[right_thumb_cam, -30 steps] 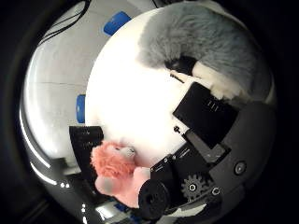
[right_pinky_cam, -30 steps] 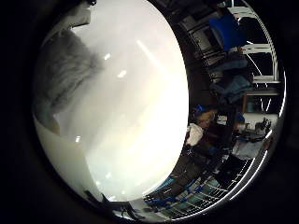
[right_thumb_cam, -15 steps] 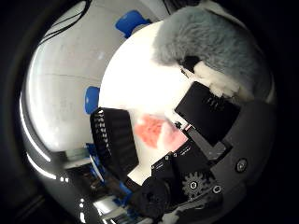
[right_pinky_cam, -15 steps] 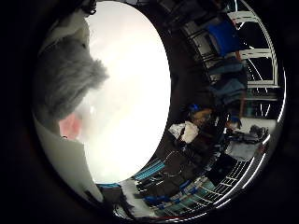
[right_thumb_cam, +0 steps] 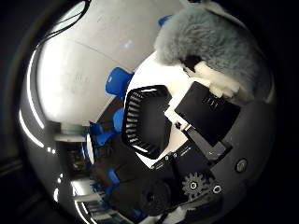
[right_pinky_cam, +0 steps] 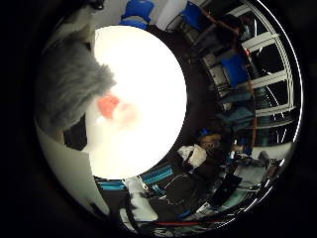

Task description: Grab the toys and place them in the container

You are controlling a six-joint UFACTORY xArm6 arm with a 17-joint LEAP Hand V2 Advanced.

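My right hand (right_thumb_cam: 210, 117) shows its black and white fingers curled against a grey furry plush toy (right_thumb_cam: 210, 42), which stays pressed close to the palm. The same grey toy fills one side of the little finger side view (right_pinky_cam: 67, 84). A small pink toy (right_pinky_cam: 109, 104) shows as a blur over the white round table (right_pinky_cam: 149, 69), right beside the grey fur. A black ribbed container (right_thumb_cam: 145, 117) with a dark inside stands on the table close to the fingers.
Blue chairs (right_thumb_cam: 117, 79) stand around the table on the floor (right_thumb_cam: 75, 56). More blue chairs (right_pinky_cam: 238, 69), shelving and clutter fill the room beyond the table's edge.
The hand has swung with the grey toy still at its palm. The black container now shows whole by the fingers. The pink toy has left the thumb side view and shows beside the grey fur.
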